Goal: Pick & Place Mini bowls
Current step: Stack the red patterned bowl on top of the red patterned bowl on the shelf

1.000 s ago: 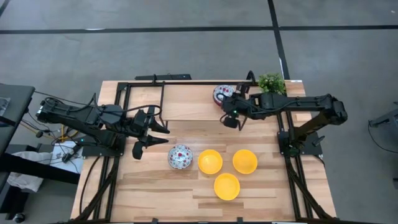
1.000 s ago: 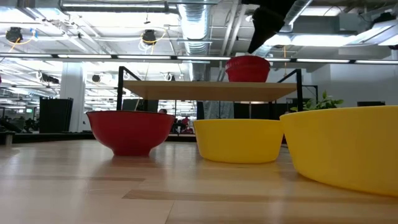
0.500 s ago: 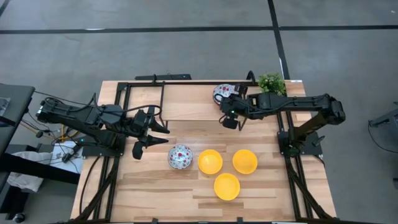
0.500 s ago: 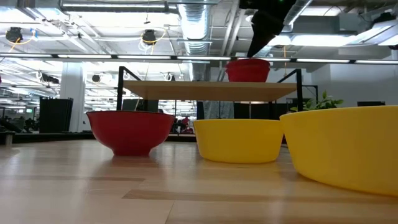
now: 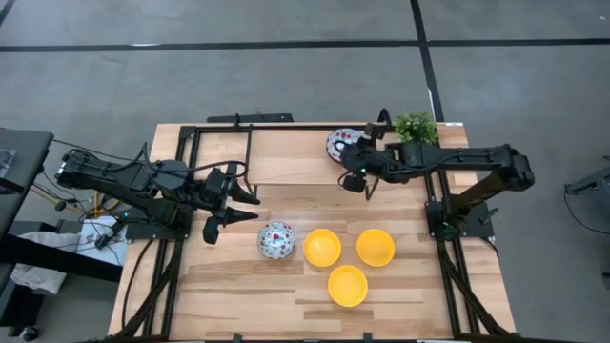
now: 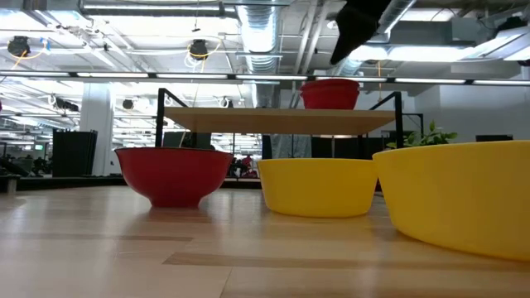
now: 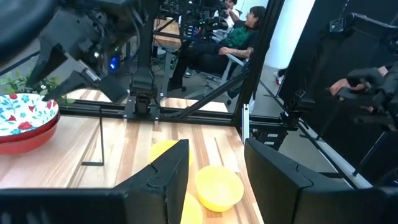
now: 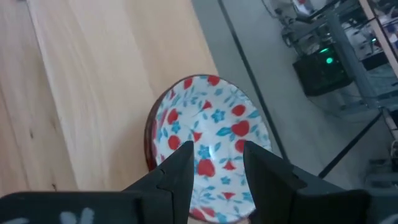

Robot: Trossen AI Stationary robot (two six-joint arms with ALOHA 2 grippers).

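Wood table [image 5: 286, 162] | R gripper [image 5: 353, 176] open over floral bowl [image 8: 211, 146]

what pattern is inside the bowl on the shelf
White with red-and-blue florals, on the bowl; right wrist view shows it best.

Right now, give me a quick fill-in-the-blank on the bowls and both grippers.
1. The number of plain yellow round bowls on the wooden table is ____.
2. The floral-patterned bowl on the raised shelf sits beside a small green ____.
3. The right gripper hovers over that bowl with fingers ____.
4. The left gripper waits near the other floral bowl, holding ____.

Missing: three; plant; open; nothing
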